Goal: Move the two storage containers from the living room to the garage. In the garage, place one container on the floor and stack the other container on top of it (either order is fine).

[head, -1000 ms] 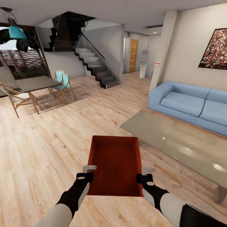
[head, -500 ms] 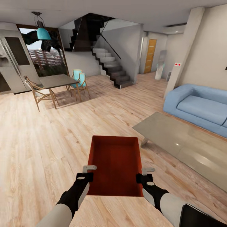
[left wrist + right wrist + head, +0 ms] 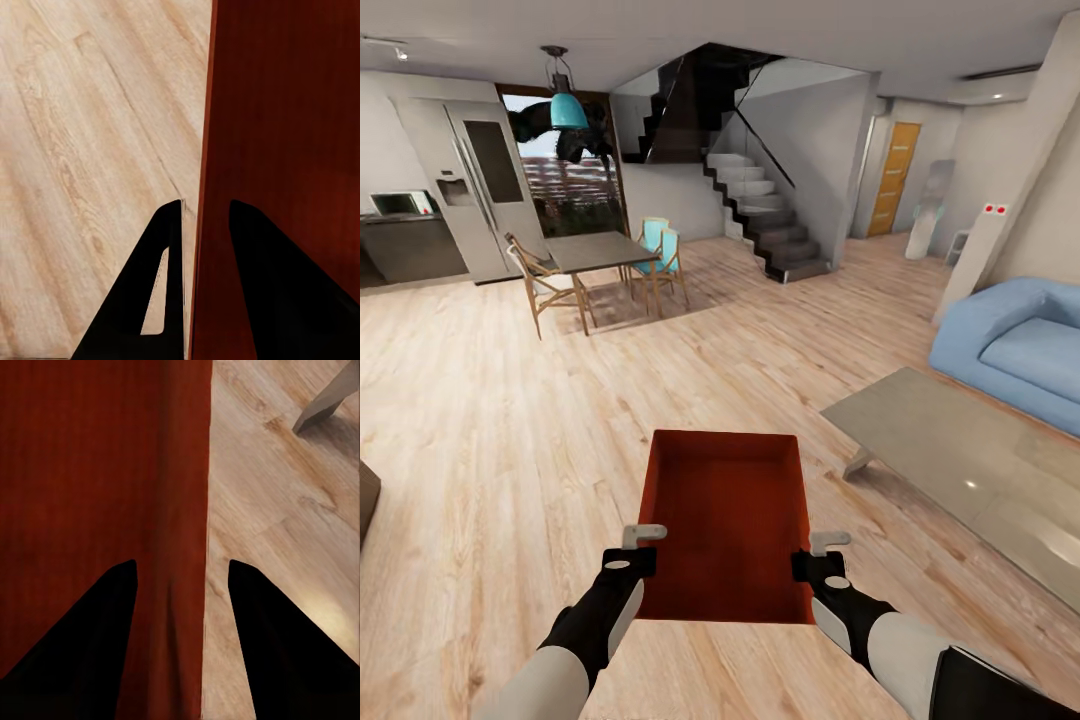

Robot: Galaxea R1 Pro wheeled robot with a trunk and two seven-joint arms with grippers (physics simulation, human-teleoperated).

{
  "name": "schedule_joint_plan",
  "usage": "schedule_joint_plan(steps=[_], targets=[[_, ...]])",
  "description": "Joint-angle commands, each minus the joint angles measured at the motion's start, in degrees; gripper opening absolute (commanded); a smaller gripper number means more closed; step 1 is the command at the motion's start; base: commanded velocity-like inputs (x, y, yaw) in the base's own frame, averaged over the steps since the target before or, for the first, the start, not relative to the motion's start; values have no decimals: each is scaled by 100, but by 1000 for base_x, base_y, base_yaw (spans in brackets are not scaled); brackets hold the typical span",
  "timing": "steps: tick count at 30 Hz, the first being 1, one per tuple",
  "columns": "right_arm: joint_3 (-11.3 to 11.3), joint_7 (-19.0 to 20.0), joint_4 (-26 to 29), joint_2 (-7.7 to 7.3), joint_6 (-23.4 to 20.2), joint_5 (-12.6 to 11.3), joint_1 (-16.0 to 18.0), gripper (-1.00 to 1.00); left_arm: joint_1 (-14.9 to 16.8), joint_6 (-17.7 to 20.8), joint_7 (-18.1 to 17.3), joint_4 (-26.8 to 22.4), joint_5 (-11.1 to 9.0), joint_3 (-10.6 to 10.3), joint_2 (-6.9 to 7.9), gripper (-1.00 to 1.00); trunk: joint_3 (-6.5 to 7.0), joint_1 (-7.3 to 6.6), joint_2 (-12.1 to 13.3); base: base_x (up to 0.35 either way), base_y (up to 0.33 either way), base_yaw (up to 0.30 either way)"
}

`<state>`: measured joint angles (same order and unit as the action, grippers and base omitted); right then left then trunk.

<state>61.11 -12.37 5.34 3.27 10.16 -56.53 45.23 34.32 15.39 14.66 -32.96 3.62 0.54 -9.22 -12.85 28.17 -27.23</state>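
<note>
One orange-red open-top storage container [image 3: 725, 520] hangs level above the living room's light wood floor [image 3: 510, 420], straight in front of me and empty inside. My left gripper [image 3: 640, 545] is shut on its left wall, and the left wrist view shows that wall [image 3: 201, 150] squeezed between the two black fingers [image 3: 150, 300]. My right gripper [image 3: 822, 555] is shut on the opposite wall [image 3: 191, 495], which runs between its fingers [image 3: 285, 645]. The garage is out of view.
A glass table [image 3: 970, 470] and a blue sofa [image 3: 1020, 345] stand to the right. Ahead left are a dining table with chairs [image 3: 595, 255] and a fridge [image 3: 480, 190]. A staircase [image 3: 770, 215] and an orange door [image 3: 892, 178] lie beyond. A dark object [image 3: 365, 495] touches the left edge.
The whole view has swung left: sofa and glass table slid right, fridge and kitchen counter came into sight. The container and both grippers keep the same hold and position before me.
</note>
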Motion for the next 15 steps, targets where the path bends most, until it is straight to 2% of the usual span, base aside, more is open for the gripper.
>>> schedule_joint_plan(steps=[1, 6, 15], targets=[[6, -20, 2, -5, 13, -78, 3, -100, 4, 50, 37, -17, 113, 8, -1, -100, -10, 2, -10, 0, 0, 125], [6, -19, 2, -2, 6, -78, 3, -100, 4, 52, 32, -14, 113, 7, -1, -100, -10, 2, -10, 97, 0, 40], [6, -11, 2, -7, 3, -78, 3, -100, 4, 52, 37, -11, 113, 7, 0, -100, -10, 2, -10, 302, 0, 3]])
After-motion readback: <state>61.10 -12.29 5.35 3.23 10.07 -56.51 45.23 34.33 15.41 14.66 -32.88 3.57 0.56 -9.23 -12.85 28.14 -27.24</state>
